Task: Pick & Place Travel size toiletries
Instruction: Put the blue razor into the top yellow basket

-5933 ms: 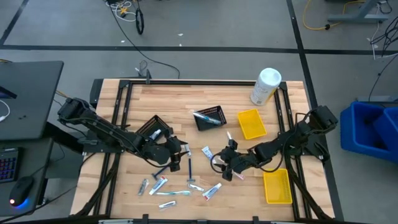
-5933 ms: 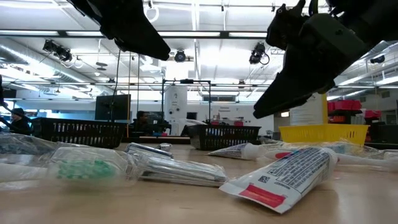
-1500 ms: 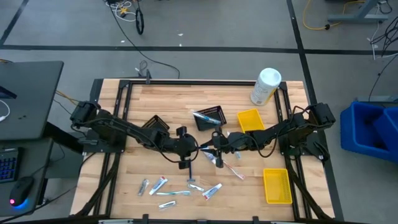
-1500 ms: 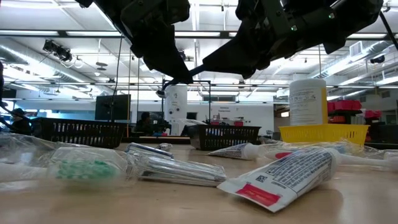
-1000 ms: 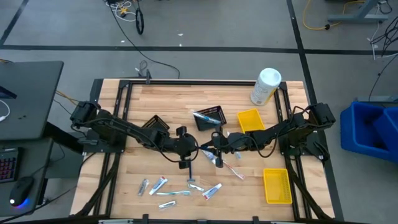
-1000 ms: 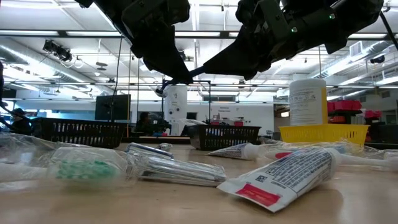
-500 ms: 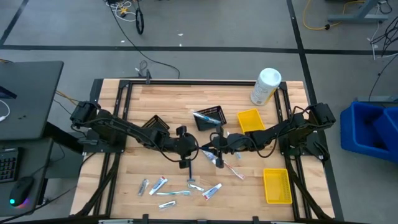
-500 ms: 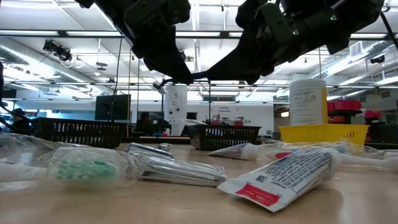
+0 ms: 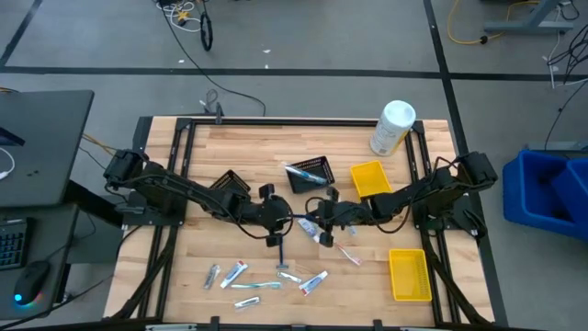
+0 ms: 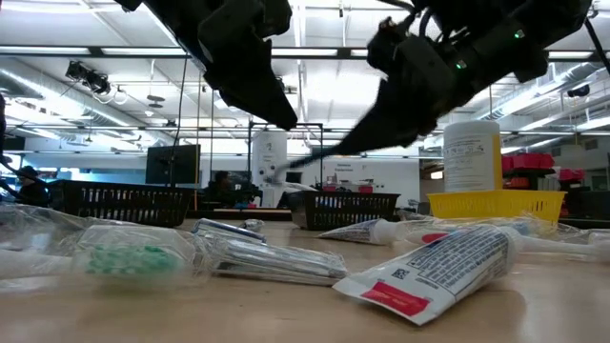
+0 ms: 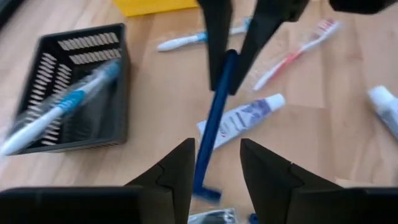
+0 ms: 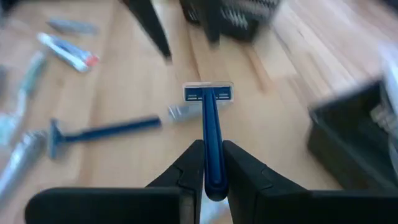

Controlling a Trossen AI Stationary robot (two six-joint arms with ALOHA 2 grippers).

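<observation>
A blue razor hangs over the middle of the table, with my right gripper shut on its handle. Its head points toward my left gripper. That gripper is open, its fingers either side of the head end without touching it. In the high view the two grippers face each other, left and right. Other toiletries lie flat near the table's front edge, among them a second blue razor. My right gripper pinches the free end of the razor's handle between its two fingers. It comes from the table's right side, slanting a little downward, with the fingers lying along the handle. The razor sticks out ahead of the fingers, clear of the table, head end lowest.
A black mesh basket holding a toothbrush stands just beyond the grippers, and another basket stands by the left arm. Yellow trays sit at far right and near right. A white canister stands at the far right corner.
My left gripper has opened and let go of the razor's head end. My right gripper has kept its hold and drawn back a little toward the table's right edge. The razor was level between both grippers and now slants down from the right one.
</observation>
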